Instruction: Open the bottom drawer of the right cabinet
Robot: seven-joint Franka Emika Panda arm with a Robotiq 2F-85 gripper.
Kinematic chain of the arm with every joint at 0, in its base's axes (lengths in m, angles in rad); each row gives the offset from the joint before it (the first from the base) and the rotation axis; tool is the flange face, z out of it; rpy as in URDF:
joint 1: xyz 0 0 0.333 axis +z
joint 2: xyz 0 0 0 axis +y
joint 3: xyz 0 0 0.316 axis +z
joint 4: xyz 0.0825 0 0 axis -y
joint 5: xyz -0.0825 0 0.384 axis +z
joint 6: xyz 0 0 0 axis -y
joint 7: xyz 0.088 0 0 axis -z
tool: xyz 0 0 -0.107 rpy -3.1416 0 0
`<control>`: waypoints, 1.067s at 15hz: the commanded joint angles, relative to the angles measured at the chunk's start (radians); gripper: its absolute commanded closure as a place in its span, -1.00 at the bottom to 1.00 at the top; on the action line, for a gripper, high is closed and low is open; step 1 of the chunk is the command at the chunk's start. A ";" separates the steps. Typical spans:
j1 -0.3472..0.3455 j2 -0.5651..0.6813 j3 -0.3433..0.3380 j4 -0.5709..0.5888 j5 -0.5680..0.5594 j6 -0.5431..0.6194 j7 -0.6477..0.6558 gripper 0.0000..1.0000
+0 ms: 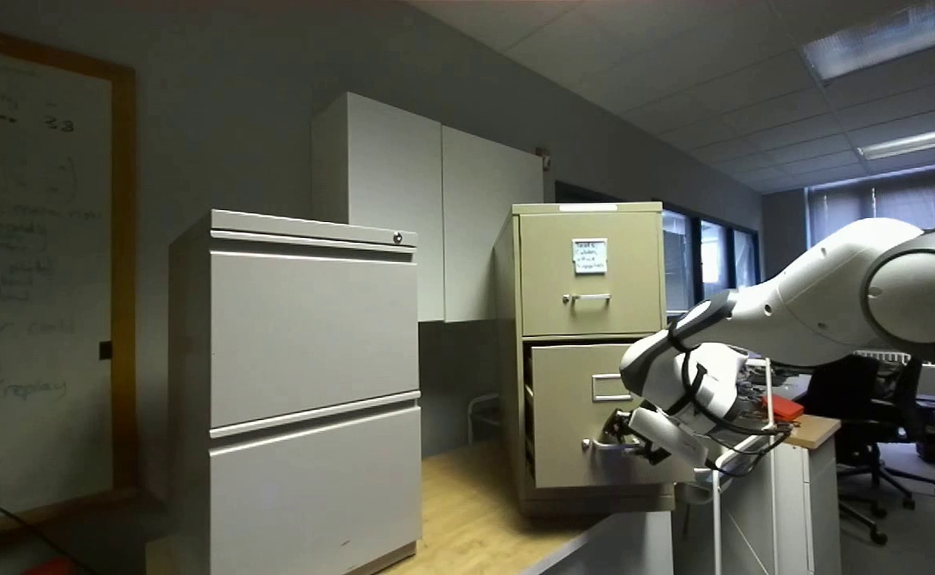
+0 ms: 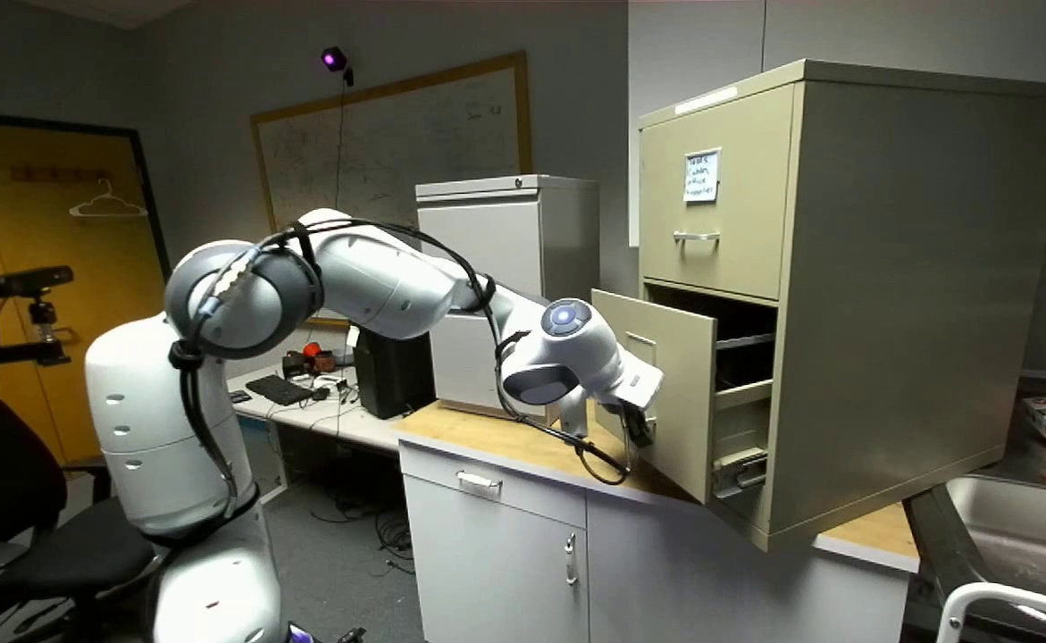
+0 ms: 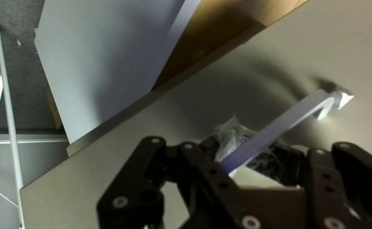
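Tan metal bottom drawer [image 2: 688, 393]: four o'clock in exterior view, partly out of right cabinet [image 2: 898, 295]. Your gripper [image 3: 250, 152] pinches its handle [image 3: 284, 125], angled toward two o'clock in wrist view.

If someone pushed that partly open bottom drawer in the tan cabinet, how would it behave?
The bottom drawer would probably slide in, since what looks like a metal rail shows low on its side. Its flat front looks metal, so it should feel stiff. A gentle push probably wouldn't tip the cabinet, which runs deep behind it.
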 commanded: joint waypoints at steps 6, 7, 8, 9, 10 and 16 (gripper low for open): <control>0.083 -0.424 -0.138 -0.419 -0.249 -0.249 -0.007 0.96; 0.081 -0.473 -0.146 -0.452 -0.294 -0.285 0.003 0.96; 0.078 -0.521 -0.151 -0.484 -0.340 -0.323 0.012 0.96; 0.072 -0.561 -0.150 -0.504 -0.385 -0.364 0.028 0.96; 0.068 -0.600 -0.146 -0.518 -0.419 -0.400 0.047 0.96; 0.062 -0.708 -0.122 -0.531 -0.513 -0.443 0.174 0.34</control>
